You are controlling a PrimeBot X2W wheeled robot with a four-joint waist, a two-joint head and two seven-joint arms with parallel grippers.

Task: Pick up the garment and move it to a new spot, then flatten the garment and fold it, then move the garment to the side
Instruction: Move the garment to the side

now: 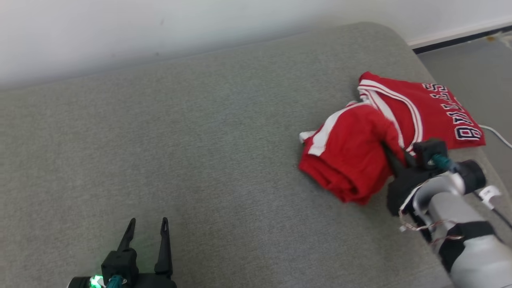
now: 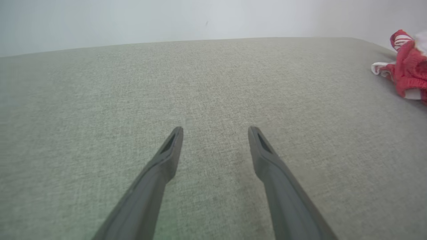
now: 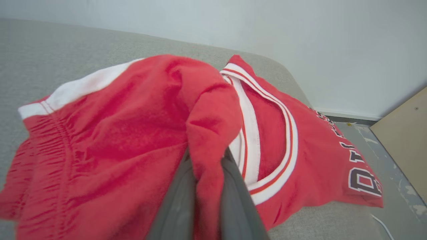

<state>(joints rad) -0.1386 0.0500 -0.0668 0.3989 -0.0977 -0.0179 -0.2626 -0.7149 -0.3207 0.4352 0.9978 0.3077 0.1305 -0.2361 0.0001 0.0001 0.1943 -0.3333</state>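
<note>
Head view: we see the red garment (image 1: 356,160) at the right of the frame, lying on a grey upholstered surface (image 1: 200,152) near its rounded upper-right corner. 1 part lies flat, with white-and-red trim and dark block lettering along its right edge; the other part is bunched into a raised fold toward the lower left. The right pincer (image 1: 394,154) enters from the lower right, and its 2 dark fingers run into the bunched fold. The left pincer (image 1: 148,224) sits at the lower left of the frame, well apart from the garment, with its fingers spread over bare fabric.

Left wrist view: we see the left pincer (image 2: 216,130) with its 2 fingers apart and nothing between them. The garment (image 2: 408,66) shows at the right edge.

Right wrist view: we see the right pincer (image 3: 207,166) clamped on a ridge of the garment (image 3: 116,133), red cloth pinched between the 2 fingers and draped over their tips. A white wall (image 3: 300,40) stands behind, with a pale wooden panel (image 3: 403,133) at the right edge. A thin white cable (image 1: 498,136) lies on the floor (image 1: 472,64) beyond the garment's right edge.
</note>
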